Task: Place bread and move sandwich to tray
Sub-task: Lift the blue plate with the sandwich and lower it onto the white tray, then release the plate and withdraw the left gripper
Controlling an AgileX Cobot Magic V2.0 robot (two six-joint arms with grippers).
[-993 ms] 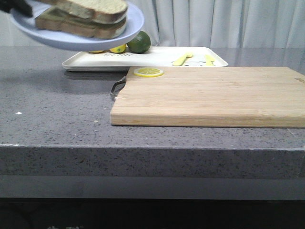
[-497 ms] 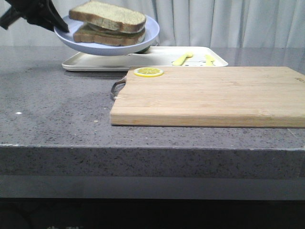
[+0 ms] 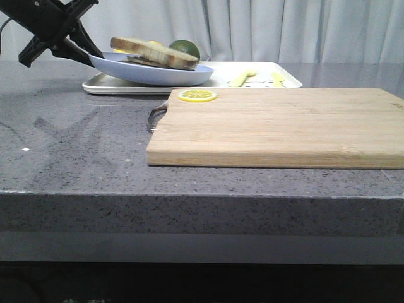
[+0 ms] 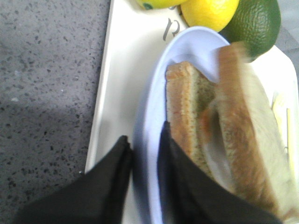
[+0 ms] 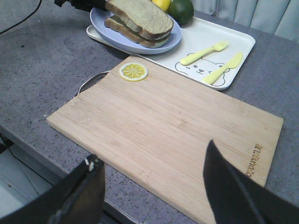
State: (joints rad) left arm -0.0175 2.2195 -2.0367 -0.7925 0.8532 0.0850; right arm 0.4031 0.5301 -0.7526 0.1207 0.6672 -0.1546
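Left gripper [image 4: 142, 161], fingers clamped on the plate [image 3: 151, 69] rim, has lowered the sandwich [image 3: 154, 53] onto the tray [image 3: 265, 71]; release likely next; right gripper [image 5: 154, 186] open, idle.

Top slice [image 4: 247, 140]: blurred in the left wrist view.
Cutting board [image 3: 278, 126]: right end cut off in front view.
Lemon [image 4: 159, 2] slice: fully in view.
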